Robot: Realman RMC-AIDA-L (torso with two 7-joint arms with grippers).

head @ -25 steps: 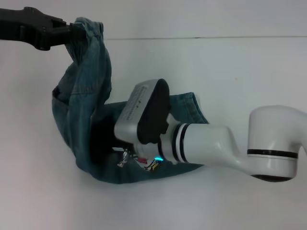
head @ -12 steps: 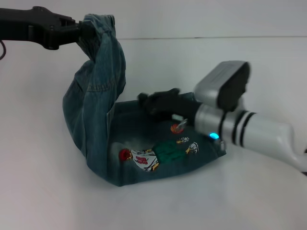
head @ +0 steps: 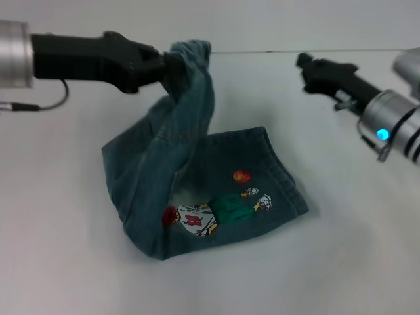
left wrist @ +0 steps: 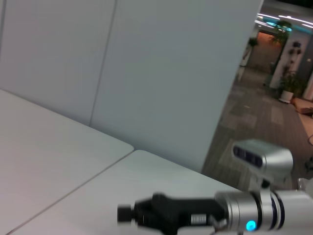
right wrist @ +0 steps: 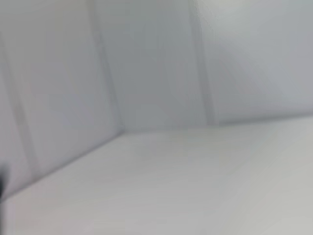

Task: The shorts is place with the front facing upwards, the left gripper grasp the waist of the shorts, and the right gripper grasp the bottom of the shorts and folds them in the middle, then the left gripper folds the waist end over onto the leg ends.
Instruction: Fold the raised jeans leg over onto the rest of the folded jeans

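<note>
We see white worktop (head: 341, 262); denim shorts (head: 249, 197) lie on it near middle, printed cartoon figure up, waist end lifted off surface.

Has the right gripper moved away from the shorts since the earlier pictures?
Yes. The right gripper has left the shorts and now sits up and to the right, off the denim, above the table.

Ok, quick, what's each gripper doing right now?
Left gripper: shut on the waist of the shorts, held raised.
Right gripper: clear of the denim, holding nothing; nearly shut.
</note>
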